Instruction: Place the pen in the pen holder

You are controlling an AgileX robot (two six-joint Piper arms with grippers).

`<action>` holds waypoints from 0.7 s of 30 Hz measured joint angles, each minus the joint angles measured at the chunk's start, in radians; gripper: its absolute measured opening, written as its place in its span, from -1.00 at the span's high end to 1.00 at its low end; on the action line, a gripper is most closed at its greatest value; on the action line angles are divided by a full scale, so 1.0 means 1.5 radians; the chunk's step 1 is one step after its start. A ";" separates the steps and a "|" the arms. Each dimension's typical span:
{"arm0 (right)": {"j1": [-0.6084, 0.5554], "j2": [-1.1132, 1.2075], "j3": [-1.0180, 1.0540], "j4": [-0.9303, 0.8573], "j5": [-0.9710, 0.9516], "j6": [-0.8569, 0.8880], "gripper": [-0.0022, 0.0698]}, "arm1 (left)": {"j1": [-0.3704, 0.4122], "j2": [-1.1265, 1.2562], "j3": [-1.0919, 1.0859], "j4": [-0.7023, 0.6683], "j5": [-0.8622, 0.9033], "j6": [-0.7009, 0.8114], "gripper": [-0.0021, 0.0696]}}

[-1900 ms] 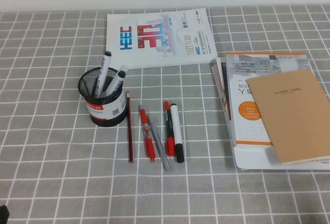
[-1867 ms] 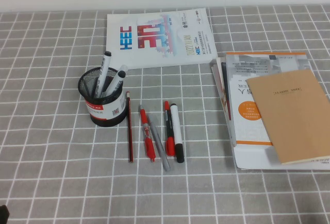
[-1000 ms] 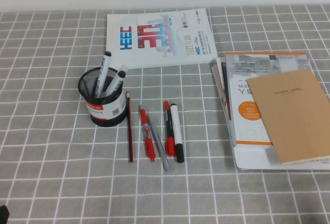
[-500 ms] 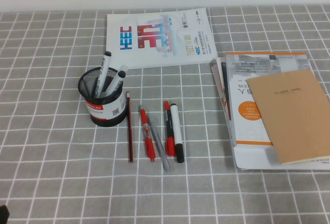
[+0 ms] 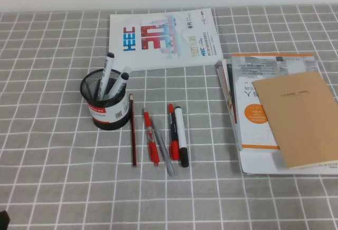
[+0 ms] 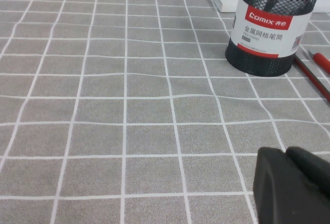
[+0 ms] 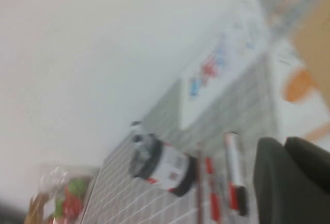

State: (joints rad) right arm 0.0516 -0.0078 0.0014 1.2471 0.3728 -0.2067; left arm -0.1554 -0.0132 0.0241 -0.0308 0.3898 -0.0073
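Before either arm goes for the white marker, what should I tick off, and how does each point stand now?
1. Pen lies flat on the table, uncovered from above: ok.
2. Room beside it: a red pen lies tight along one side: not ok.
3. Pen holder upright, mouth open: ok.
4. Space inside: two markers already stand in it: cannot tell.
5. Left gripper low near the table's front-left: cannot tell.
6. Right gripper raised, away from the pen: cannot tell.

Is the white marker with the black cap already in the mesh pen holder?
No, the white marker lies flat on the table, apart from the pen holder, among the red pens, with neither gripper near it.
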 joint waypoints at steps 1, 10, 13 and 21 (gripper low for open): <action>0.000 0.002 -0.020 0.000 0.011 -0.018 0.97 | 0.000 0.000 0.000 0.000 0.000 0.000 0.96; 0.000 0.236 -0.301 -0.186 0.235 -0.080 0.97 | 0.000 0.000 0.000 0.000 0.000 0.000 0.96; 0.000 0.352 -0.387 -0.265 0.345 -0.080 0.97 | 0.000 0.000 0.000 0.000 0.000 0.000 0.96; 0.003 0.629 -0.572 -0.346 0.516 -0.077 0.97 | 0.000 0.000 0.000 0.000 0.000 0.000 0.96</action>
State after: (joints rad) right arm 0.0564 0.9359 -0.8573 0.7285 1.1470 -0.3225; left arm -0.1554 -0.0132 0.0241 -0.0308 0.3898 -0.0073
